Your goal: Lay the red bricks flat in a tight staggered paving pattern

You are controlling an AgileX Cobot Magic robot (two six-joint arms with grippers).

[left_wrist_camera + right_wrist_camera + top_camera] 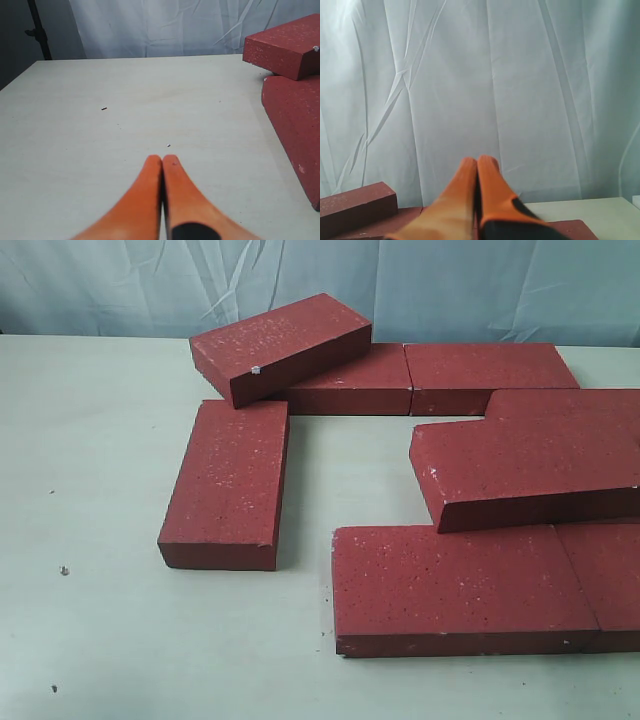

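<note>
Orange left claw [162, 161] closed, empty; right claw [477, 161] likewise.

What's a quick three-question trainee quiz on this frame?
1. True or false: the left gripper and the right gripper are both shut and empty.
2. In the exterior view, how many of the red bricks rest on top of others? A) none B) two C) five
3. Fill in: the white chip is on the back-left brick, which lies ___ (flat/tilted).
Key: 1 true. 2 B: the back-left brick and the right brick. 3 flat.
</note>
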